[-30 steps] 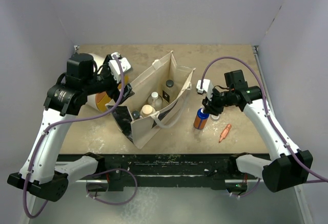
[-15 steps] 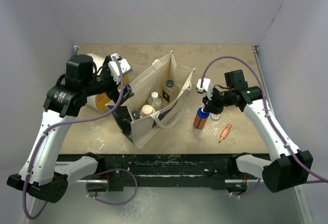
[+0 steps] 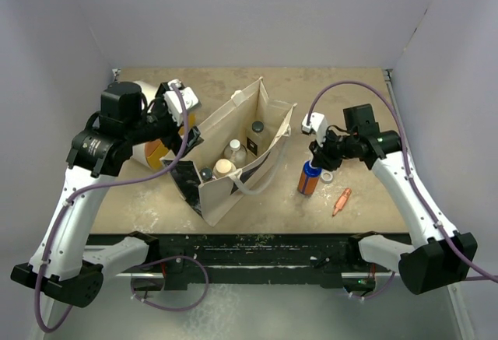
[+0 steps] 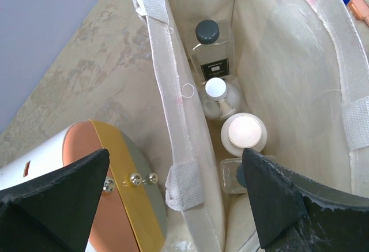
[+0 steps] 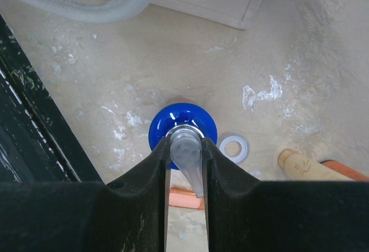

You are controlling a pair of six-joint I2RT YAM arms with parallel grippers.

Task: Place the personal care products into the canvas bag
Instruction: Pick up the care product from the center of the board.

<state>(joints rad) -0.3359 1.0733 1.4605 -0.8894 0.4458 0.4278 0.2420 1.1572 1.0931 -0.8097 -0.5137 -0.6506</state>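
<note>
**Right gripper pinches orange bottle by its nozzle**

Right gripper (image 5: 184, 151), jaws drawn narrow, clamps the pale nozzle of the orange bottle (image 3: 308, 180). The bottle stands upright on the surface (image 5: 86, 85) directly beneath the gripper, its blue collar ringing the fingertips in the wrist view. The canvas bag (image 3: 222, 196) stands open just to this gripper's left. A small white ring (image 5: 234, 147) and a beige tapered bottle (image 3: 341, 200) lie on its other side, away from the arm bases.

The left gripper (image 4: 174, 154), spread to its widest and holding nothing, hovers over one wall of the bag. Four bottles (image 4: 245, 134) stand inside below it, and the white drum (image 4: 40, 154) sits just outside.

We judge the orange bottle light and rigid, but the nozzle is slim and smooth. Held that high, the body could swing or slip. The collar or the waist would give a surer hold. The bag is soft, and its walls would likely fold if knocked.
</note>
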